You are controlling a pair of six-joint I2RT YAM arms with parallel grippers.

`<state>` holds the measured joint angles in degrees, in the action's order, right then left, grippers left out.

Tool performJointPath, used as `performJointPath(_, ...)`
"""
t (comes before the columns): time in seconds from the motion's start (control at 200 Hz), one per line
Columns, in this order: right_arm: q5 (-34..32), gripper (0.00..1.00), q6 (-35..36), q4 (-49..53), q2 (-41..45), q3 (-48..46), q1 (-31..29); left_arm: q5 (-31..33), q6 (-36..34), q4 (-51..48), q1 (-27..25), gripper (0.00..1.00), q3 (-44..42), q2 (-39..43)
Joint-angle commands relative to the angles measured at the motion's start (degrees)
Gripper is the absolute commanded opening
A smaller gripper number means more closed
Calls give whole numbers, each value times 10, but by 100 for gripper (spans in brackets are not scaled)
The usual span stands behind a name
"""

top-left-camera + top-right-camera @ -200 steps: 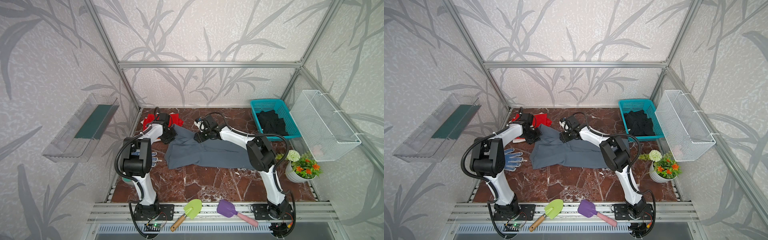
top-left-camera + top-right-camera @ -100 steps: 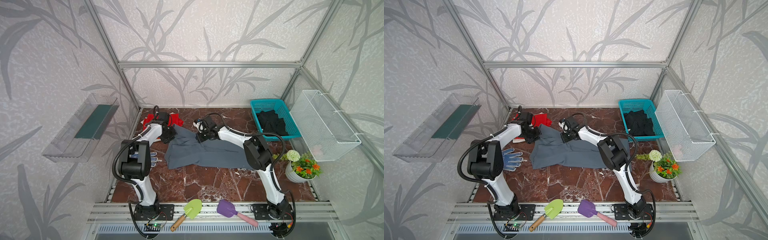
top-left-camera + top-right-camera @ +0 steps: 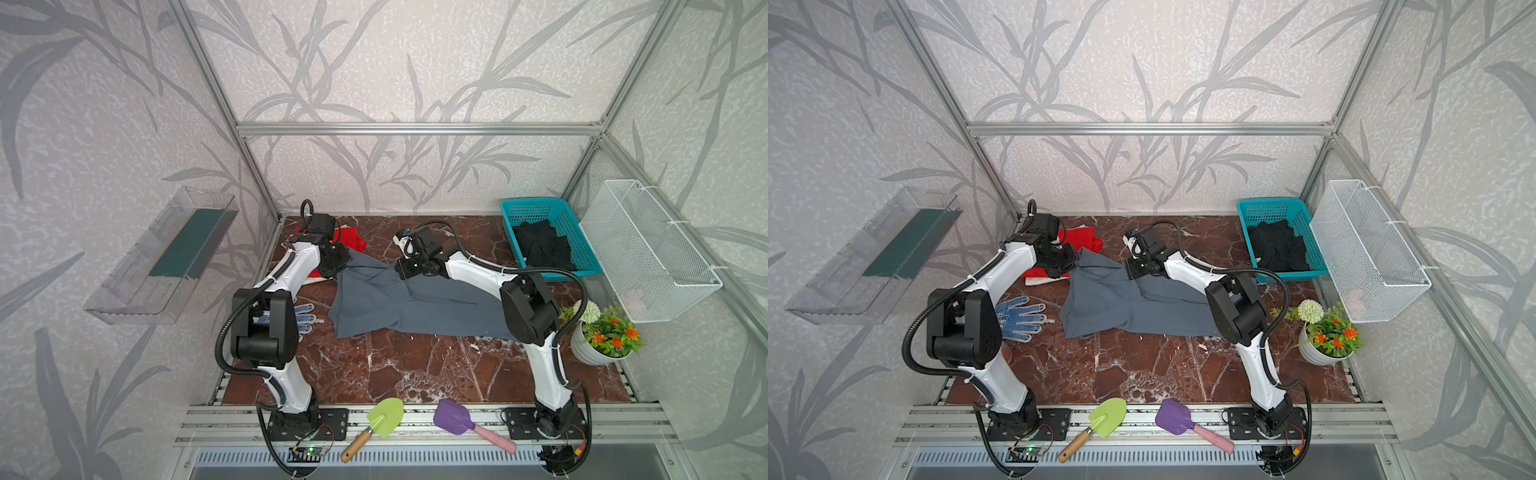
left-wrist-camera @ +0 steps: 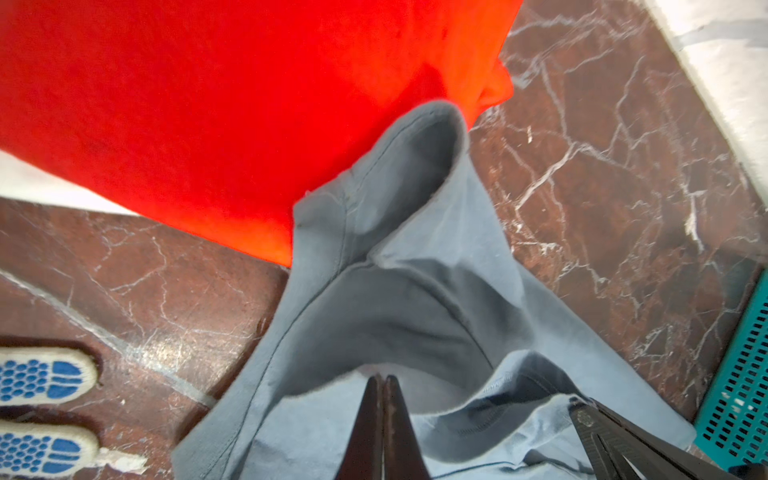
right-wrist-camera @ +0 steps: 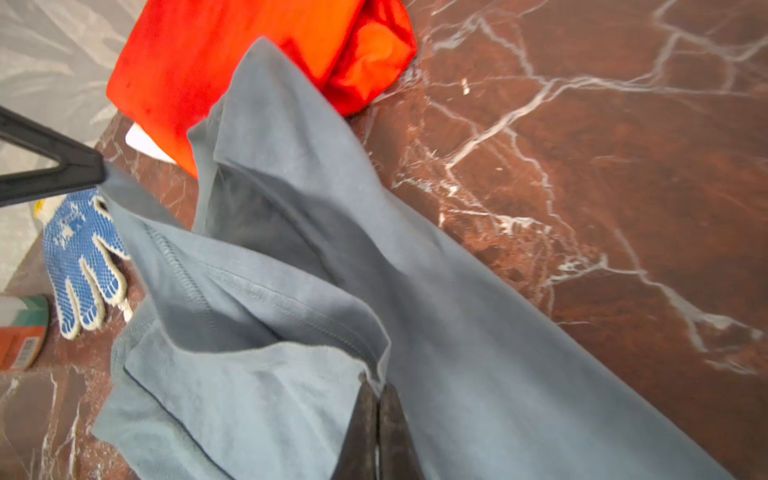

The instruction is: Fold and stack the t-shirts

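A slate grey-blue t-shirt (image 3: 415, 299) (image 3: 1133, 303) lies spread across the marble table, with its far edge raised between my two grippers. My left gripper (image 3: 344, 266) (image 4: 383, 379) is shut on the left end of that edge. My right gripper (image 3: 400, 272) (image 5: 376, 384) is shut on the same edge further right. A bright red t-shirt (image 3: 353, 239) (image 3: 1081, 241) (image 4: 208, 104) lies bunched at the back left, partly under the left arm. The black t-shirt (image 3: 542, 247) (image 3: 1279, 245) sits crumpled in the teal basket (image 3: 532, 204).
A blue-and-white dotted glove (image 3: 1019, 318) lies beside the left arm. At the right stand a flower pot (image 3: 602, 336) and a white wire basket (image 3: 648, 253). A green trowel (image 3: 384, 417) and a purple scoop (image 3: 455, 417) lie on the front rail.
My right gripper has closed on the grey-blue t-shirt's far edge. The left gripper has stayed shut on it, and the edge between them now stands raised.
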<state>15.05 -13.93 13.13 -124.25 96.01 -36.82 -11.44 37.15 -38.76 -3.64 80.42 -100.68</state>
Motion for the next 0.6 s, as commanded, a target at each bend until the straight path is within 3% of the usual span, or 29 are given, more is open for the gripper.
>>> performJointPath(0.0, -1, 0, -30, -25, 21, -20, 12, 17, -2, -23, -1, 0, 28, 11)
performJointPath(0.595, -22, 0, -69, -32, -11, -13, 41, 9, -10, -50, -8, 0, 157, -90)
